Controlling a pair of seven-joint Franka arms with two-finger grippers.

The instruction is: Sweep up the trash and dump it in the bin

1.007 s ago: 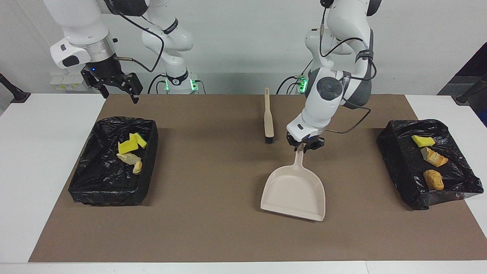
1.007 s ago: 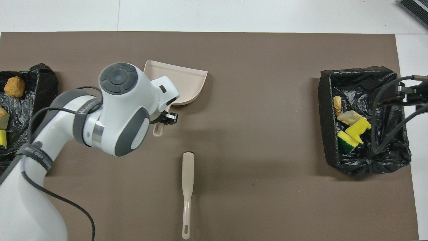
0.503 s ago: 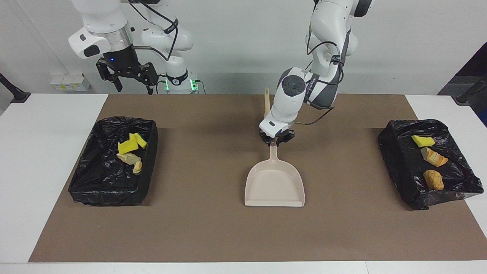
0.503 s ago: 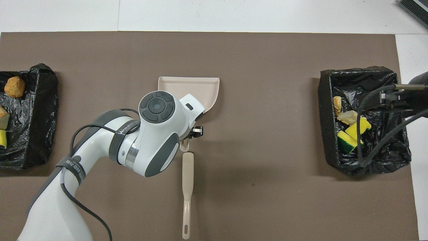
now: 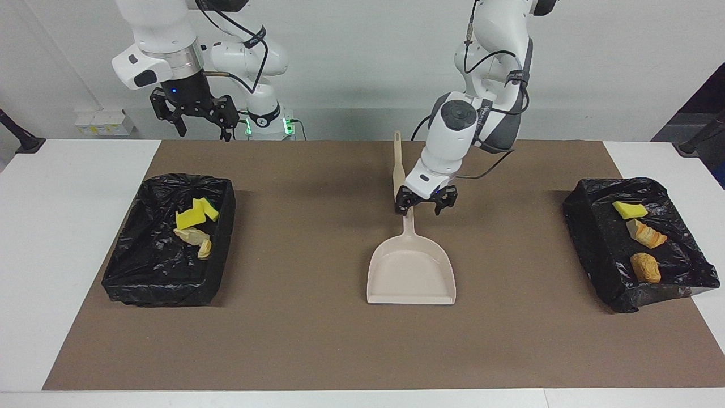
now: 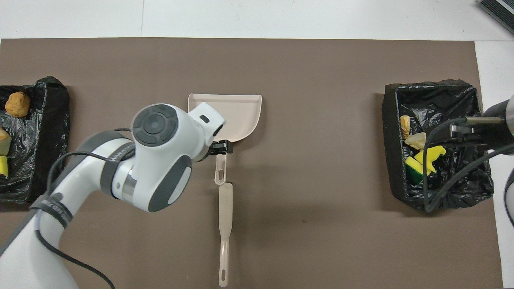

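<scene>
The trash lies in two black-lined bins. One bin (image 5: 122,266) (image 6: 391,140) at the right arm's end holds yellow sponge chunks (image 5: 192,215) (image 6: 427,154), one green-backed (image 6: 411,168), and pastry bits (image 5: 195,238) (image 6: 415,140). The other bin (image 5: 595,249) (image 6: 48,132) holds a yellow sponge (image 5: 628,209) and pastry pieces (image 5: 645,266) (image 6: 18,103). The beige dustpan (image 5: 410,272) (image 6: 237,116) lies flat mid-mat. My left gripper (image 5: 422,205) hangs open just over its handle (image 5: 408,224), holding nothing. My right gripper (image 5: 198,122) is open and raised over the mat's edge near its base.
The beige brush (image 5: 397,164) (image 6: 225,224) lies on the brown mat (image 5: 306,340), nearer to the robots than the dustpan, in line with its handle. White table (image 5: 68,226) surrounds the mat.
My left gripper carried the dustpan toward the mat's middle, set it down and opened off the handle. My right gripper drifted a little toward the middle.
</scene>
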